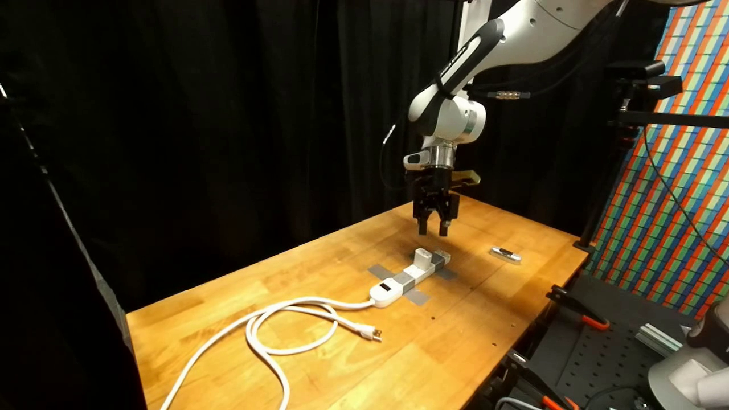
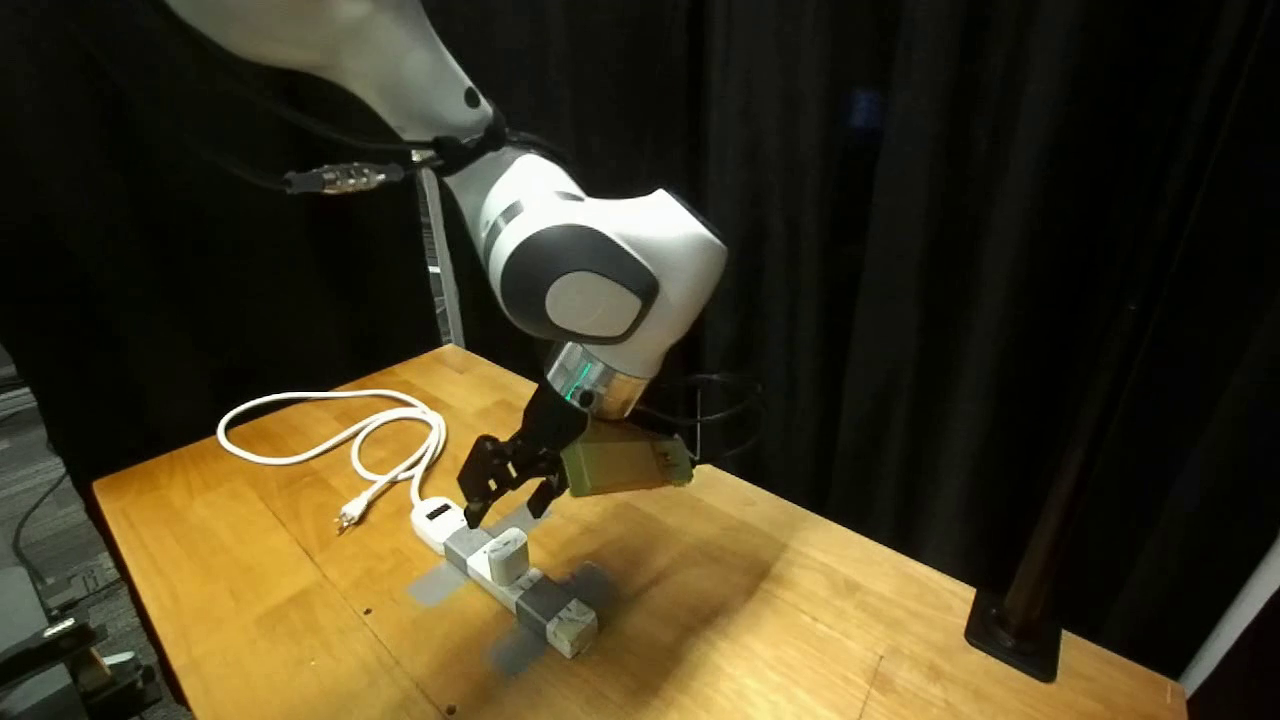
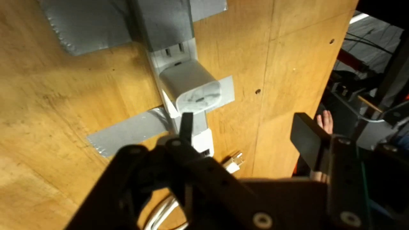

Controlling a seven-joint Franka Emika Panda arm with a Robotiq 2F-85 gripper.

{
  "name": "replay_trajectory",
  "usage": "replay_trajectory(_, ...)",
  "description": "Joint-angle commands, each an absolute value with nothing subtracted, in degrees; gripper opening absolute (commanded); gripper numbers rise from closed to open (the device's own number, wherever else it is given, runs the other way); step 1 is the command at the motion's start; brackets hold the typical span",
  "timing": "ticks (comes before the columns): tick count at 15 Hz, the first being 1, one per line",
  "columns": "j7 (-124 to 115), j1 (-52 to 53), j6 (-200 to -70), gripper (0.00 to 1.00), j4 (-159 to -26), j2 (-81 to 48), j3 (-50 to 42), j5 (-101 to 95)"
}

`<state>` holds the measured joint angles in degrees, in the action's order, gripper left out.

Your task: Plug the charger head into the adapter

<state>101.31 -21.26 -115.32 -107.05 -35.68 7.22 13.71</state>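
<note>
"Black fingers [image 3: 306, 137] are looming closest; how is that claw [image 3: 245, 131] looking to you?"

"It's gaping wide beneath the arm [image 1: 532, 34], its two fingers standing well apart and gripping nothing, its tips pointing down at the desk [image 1: 478, 307]."

"And where is the charger head [image 3: 198, 97] sitting?"

"Below the claw, near it but not touching, standing upright on the adapter [image 1: 414, 272]. How deeply it's fitting in, I'm not able to tell from where I'm standing."

"So the adapter is lying below the claw as well?"

"Yes, it's stretching along the desk down there, with grey tape [image 1: 416, 296] crossing it and clinging to the desk on both sides."

"What's trailing off, away from the claw?"

"That's the white cable [image 1: 354, 306], leaving one end of the adapter and looping well away from the claw. Its plug [image 1: 364, 329] is lying on the desk near that same end."

"And I'm noticing a small black-and-white piece [image 1: 505, 254] too."

"Right, it's resting on the desk off to one side of the claw, well apart from the adapter."
</note>
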Motion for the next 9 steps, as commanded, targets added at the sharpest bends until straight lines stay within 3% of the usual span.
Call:
replay_trajectory(1, 105.2, -23.3, -104.3, 1.00, -99.6, -36.6, 5.6, 18.5)
replay_trajectory(9, 101.9, -26.4, -89.1, 1.00, -83.5, -43.6, 0.8, 26.2)
